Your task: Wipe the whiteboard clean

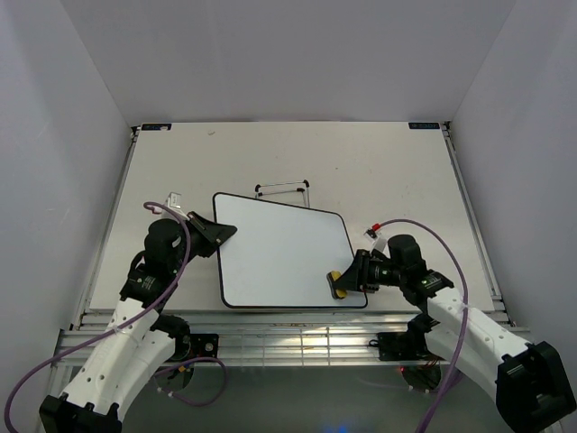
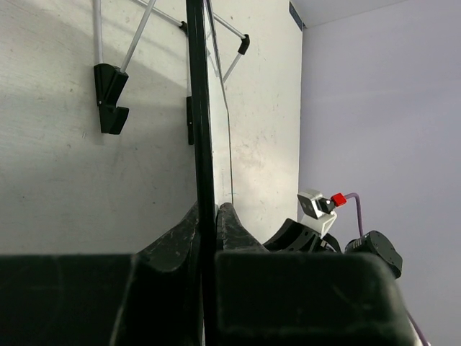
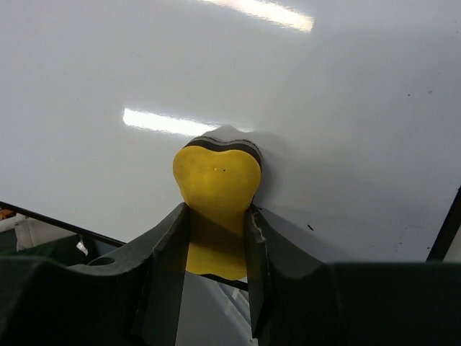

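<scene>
The whiteboard (image 1: 279, 257) is tilted up near the table's front edge, white with a thin black frame, and no writing shows on it. My left gripper (image 1: 225, 233) is shut on its left edge; in the left wrist view the black frame (image 2: 202, 130) runs straight between the closed fingertips (image 2: 186, 229). My right gripper (image 1: 347, 281) is shut on a yellow eraser (image 1: 335, 281) at the board's lower right corner. From the right wrist the eraser (image 3: 216, 180) is squeezed between the fingers, its dark felt end pressed on the glossy whiteboard (image 3: 302, 108).
A small wire easel stand (image 1: 283, 188) lies just beyond the board's far edge, also showing as black-capped rods (image 2: 112, 97) from the left wrist. White walls enclose the table on three sides. Purple cables loop off both arms.
</scene>
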